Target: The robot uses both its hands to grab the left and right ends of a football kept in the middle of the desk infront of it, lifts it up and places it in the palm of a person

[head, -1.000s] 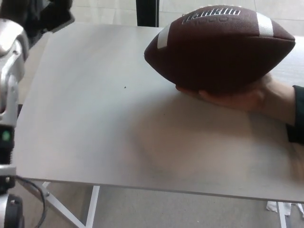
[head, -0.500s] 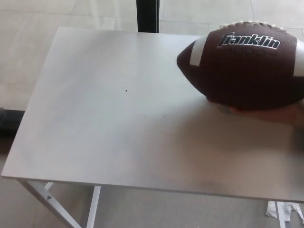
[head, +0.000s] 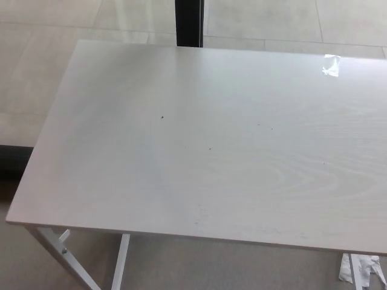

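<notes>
Where the head view looks down, only a pale wooden desk (head: pixel 205 151) is seen, its grained top filling most of the frame. A few tiny dark specks (head: pixel 162 117) are scattered on the desk's left half, and a bright patch of glare (head: pixel 331 65) is caught near its far right corner. White metal legs (head: pixel 66 254) are seen under the desk's near left corner, above a grey floor (head: pixel 230 266). A dark post (head: pixel 188 23) stands just behind the desk's far edge. Scraps of white paper (head: pixel 361 269) lie below the near right corner. The football is not seen anywhere on or around the desk. Neither hand is in view, so the state of their fingers cannot be told.
</notes>
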`<state>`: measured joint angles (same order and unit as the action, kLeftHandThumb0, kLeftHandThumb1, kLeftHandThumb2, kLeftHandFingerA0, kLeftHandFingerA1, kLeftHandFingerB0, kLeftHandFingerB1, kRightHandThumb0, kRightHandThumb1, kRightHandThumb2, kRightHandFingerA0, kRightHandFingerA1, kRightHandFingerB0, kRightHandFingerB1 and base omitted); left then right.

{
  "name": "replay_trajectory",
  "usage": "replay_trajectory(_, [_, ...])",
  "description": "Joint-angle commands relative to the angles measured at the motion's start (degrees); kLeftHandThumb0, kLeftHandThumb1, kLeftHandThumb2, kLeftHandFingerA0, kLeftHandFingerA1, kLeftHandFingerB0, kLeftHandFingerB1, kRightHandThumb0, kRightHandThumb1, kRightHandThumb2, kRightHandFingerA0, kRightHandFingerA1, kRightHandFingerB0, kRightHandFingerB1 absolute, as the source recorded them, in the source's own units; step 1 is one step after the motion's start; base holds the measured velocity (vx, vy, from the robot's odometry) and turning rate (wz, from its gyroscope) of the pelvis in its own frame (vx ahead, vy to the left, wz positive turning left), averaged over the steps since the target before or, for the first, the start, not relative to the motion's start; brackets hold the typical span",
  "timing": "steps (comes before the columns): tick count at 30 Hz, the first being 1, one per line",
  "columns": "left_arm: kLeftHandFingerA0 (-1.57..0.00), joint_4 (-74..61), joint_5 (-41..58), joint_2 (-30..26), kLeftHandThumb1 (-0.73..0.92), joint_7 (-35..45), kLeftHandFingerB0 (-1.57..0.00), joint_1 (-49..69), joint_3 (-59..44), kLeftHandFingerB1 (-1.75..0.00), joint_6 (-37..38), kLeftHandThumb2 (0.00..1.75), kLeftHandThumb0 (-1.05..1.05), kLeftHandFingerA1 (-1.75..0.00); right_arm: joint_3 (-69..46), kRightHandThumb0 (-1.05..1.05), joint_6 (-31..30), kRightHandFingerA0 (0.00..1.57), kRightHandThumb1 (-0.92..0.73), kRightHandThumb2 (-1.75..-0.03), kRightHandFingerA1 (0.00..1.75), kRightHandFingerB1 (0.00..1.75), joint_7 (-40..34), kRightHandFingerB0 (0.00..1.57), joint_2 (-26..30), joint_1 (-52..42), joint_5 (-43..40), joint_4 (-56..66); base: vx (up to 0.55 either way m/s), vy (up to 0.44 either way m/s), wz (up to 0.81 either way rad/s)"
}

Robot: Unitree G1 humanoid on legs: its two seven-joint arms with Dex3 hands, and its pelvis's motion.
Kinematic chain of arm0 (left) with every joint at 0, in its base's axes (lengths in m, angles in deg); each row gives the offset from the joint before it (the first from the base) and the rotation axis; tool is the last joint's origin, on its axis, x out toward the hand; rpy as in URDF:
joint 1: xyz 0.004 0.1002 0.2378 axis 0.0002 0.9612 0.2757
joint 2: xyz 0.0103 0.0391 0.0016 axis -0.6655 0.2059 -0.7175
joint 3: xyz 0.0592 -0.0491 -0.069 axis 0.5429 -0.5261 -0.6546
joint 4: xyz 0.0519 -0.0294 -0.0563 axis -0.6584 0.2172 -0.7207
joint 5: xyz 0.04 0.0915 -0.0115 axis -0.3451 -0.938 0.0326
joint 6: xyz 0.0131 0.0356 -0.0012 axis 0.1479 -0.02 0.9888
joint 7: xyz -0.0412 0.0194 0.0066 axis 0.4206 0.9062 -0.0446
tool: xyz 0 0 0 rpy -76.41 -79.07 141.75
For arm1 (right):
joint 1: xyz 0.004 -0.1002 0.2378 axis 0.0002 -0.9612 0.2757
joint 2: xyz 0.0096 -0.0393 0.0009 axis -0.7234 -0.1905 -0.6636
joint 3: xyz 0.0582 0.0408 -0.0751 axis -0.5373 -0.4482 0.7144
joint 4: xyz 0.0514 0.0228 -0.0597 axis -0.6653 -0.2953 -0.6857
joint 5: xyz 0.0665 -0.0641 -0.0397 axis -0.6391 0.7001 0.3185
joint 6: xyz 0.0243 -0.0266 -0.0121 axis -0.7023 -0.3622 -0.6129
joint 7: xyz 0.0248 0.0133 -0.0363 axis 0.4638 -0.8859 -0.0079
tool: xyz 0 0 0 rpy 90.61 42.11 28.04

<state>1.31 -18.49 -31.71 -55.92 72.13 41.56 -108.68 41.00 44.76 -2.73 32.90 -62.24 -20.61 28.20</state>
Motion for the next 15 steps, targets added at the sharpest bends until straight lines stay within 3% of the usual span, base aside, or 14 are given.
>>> replay_trajectory(1, [-0.65, 46.59, 2.05, -10.14, 0.68, 2.04, -0.15, 10.92, -19.01, -0.5, 46.31, 1.02, -0.81, -0.66, -14.89, -0.59, 75.74, 0.3, -0.76, -0.64, 0.64, 0.4, 8.52, 0.35, 2.78, -24.51, 7.71, -33.14, 0.0, 0.0, 0.0])
replay_trajectory(2, [-0.65, 49.15, 0.67, -11.05, 0.68, 0.42, -0.15, 11.29, -17.96, -0.5, 46.61, 1.02, -0.81, -0.66, -14.43, -0.59, 75.44, 0.3, -0.76, -0.64, 0.64, 0.4, 6.02, 0.35, 3.26, -25.26, 9.66, -34.19, 0.0, 0.0, 0.0])
replay_trajectory(3, [-1.25, 53.73, -2.89, -12.34, 0.86, -3.76, -0.19, 12.7, -15.0, -0.37, 45.98, 0.66, -0.81, -1.03, -13.26, -0.59, 74.59, 0.38, -0.62, -1.01, 0.69, 0.52, 1.54, 0.28, 4.32, -26.66, 12.87, -37.37, 0.0, 0.0, 0.0])
replay_trajectory(4, [-1.25, 54.81, -4.05, -12.55, 0.86, -5.25, -0.19, 13.26, -13.96, -0.37, 45.4, 0.66, -0.81, -1.03, -12.86, -0.59, 74.06, 0.38, -0.62, -1.01, 0.69, 0.52, 0.08, 0.28, 4.51, -26.95, 13.62, -38.35, 0.0, 0.0, 0.0])
replay_trajectory(5, [-1.28, 57.03, -4.57, -12.99, 0.67, -6.0, -0.12, 13.47, -12.81, -0.46, 44.2, 1.04, -0.84, -1.12, -12.46, -0.63, 72.07, 0.36, -0.77, -0.63, 0.66, 0.42, -0.71, 0.42, 4.44, -26.79, 13.15, -39.66, 0.0, 0.0, 0.0])
replay_trajectory(6, [-1.1, 58.6, -4.94, -13.01, 0.85, -6.21, -0.18, 13.65, -11.37, -0.32, 41.94, 0.66, -0.85, -0.93, -11.26, -0.65, 71.12, 0.35, -0.8, -0.64, 0.68, 0.43, -4.02, 0.42, 5.01, -26.82, 14.68, -42.12, 0.0, 0.0, 0.0])
replay_trajectory(7, [-0.62, 58.79, -4.63, -12.17, 0.84, -5.07, -0.18, 14.3, -10.89, -0.31, 41.43, 0.66, -0.78, -0.66, -10.58, -0.66, 69.9, 0.34, -0.8, -0.64, 0.71, 0.46, -5.44, 0.42, 5.27, -26.8, 15.01, -43.48, 0.0, 0.0, 0.0])
replay_trajectory(8, [-0.38, 53.89, -4.56, -8.68, 0.83, -3.83, -0.18, 16.21, -10.0, -0.33, 37.05, 0.65, -0.74, -0.45, -8.46, -0.72, 62.3, 0.32, -0.81, -0.64, 0.73, 0.47, -8.32, 0.36, 6.03, -27.06, 15.88, -44.12, 0.0, 0.0, 0.0])
replay_trajectory(9, [-0.38, 53.62, -4.42, -8.43, 0.83, -3.7, -0.18, 16.46, -9.84, -0.33, 36.81, 0.65, -0.74, -0.45, -8.06, -0.72, 61.72, 0.32, -0.81, -0.64, 0.73, 0.47, -8.72, 0.36, 6.24, -27.09, 15.92, -44.47, 0.0, 0.0, 0.0])
replay_trajectory(10, [-0.38, 54.48, -4.27, -8.22, 0.68, -3.51, -0.15, 16.37, -9.37, -0.46, 36.73, 1.0, -0.72, -0.57, -7.79, -0.75, 59.33, 0.29, -0.73, -0.72, 0.78, 0.47, -8.24, 0.31, 6.49, -26.21, 14.79, -44.98, 0.0, 0.0, 0.0])
replay_trajectory(11, [-0.49, 55.05, -4.22, -8.08, 0.84, -3.14, -0.25, 16.39, -8.83, -0.35, 36.71, 0.65, -0.65, -0.57, -7.29, -0.76, 56.38, 0.23, -0.78, -0.7, 0.81, 0.45, -8.32, 0.26, 6.71, -25.68, 14.27, -44.88, 0.0, 0.0, 0.0])
replay_trajectory(13, [-0.41, 59.11, -4.51, -9.52, 0.84, 0.09, -0.28, 15.37, -5.77, -0.4, 35.33, 0.65, -0.65, -0.63, -8.85, -0.7, 37.2, 0.39, -0.78, -0.63, 0.96, 0.4, -6.13, 0.33, 5.16, -22.81, 8.33, -37.44, 0.0, 0.0, 0.0])
replay_trajectory(14, [-0.44, 64.26, -6.8, -11.55, 0.82, -2.18, -0.34, 13.47, -3.04, -0.39, 36.41, 0.64, -0.68, -0.57, -8.33, -0.67, 27.69, 0.47, -0.77, -0.64, 1.18, 0.37, -7.29, 0.34, 6.23, -21.56, 8.06, -34.3, 0.0, 0.0, 0.0])
replay_trajectory(15, [-0.45, 68.88, -8.39, -13.73, 0.81, -2.68, -0.38, 11.83, -0.61, -0.39, 37.2, 0.64, -0.71, -0.54, -7.32, -0.63, 18.29, 0.71, -0.57, -0.98, 1.05, 0.5, -7.22, 0.23, 7.87, -20.43, 7.73, -32.27, 0.0, 0.0, 0.0])
